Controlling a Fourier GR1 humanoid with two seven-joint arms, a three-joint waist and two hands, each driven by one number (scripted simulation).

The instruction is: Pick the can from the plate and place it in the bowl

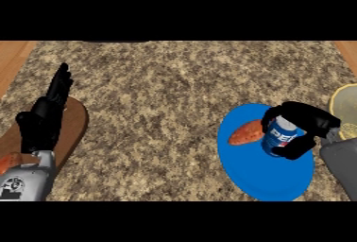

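A blue can [281, 137] with a white and red label stands on the blue plate [261, 177] at the right. My right hand [307, 124] is curled round the can from the right and above, with fingers on both sides of it. An orange-brown food item [245, 133] lies on the plate just left of the can. A pale yellow bowl [346, 105] shows partly at the right edge, behind the hand. My left hand [45, 116] rests open at the left, fingers pointing up.
A brown wooden board [70, 130] lies under the left hand at the left edge, with a small orange item [8, 162] at its near end. The speckled granite counter [153, 108] fills the middle. Wooden strips border the counter at the upper corners.
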